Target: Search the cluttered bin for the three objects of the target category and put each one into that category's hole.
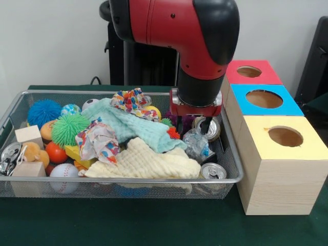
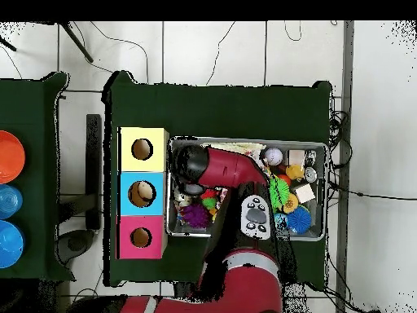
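Note:
A wire mesh bin (image 1: 233, 154) holds a jumble of things. My gripper (image 1: 201, 127) hangs low over its right end, just above a crumpled clear plastic piece (image 1: 195, 143) and in front of a silver can (image 1: 212, 130). Another can (image 1: 213, 170) lies at the front right corner and a third (image 1: 10, 151) at the left edge. Mint (image 1: 130, 125), cream (image 1: 146, 161) and patterned (image 1: 97, 141) cloths cover the middle. In the overhead view the arm (image 2: 220, 167) hides the gripper above the bin's (image 2: 244, 141) left part.
Three wooden boxes with round holes stand right of the bin: red (image 1: 251, 72), blue (image 1: 264, 99), yellow (image 1: 284, 137). The left end holds spiky balls (image 1: 69, 128), a baseball (image 1: 64, 173), an orange ball (image 1: 55, 152) and wooden blocks (image 1: 28, 136). Coloured bowls (image 2: 8, 155) sit on a side table.

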Robot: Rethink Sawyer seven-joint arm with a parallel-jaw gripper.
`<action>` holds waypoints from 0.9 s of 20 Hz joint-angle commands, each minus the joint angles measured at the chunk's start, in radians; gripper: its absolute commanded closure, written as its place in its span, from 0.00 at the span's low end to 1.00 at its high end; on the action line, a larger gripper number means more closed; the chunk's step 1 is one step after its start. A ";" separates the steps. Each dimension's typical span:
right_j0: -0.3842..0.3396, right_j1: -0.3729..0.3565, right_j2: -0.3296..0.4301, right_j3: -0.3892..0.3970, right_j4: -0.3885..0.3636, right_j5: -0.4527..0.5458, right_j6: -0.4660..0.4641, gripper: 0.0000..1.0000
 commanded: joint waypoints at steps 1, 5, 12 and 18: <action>-0.050 0.078 0.044 0.028 0.026 -0.101 0.196 0.00; -0.044 0.085 0.046 0.016 0.035 -0.094 0.206 0.00; 0.000 0.087 0.034 0.007 0.062 -0.078 0.261 0.00; 0.024 0.093 0.025 -0.006 0.079 -0.069 0.281 0.00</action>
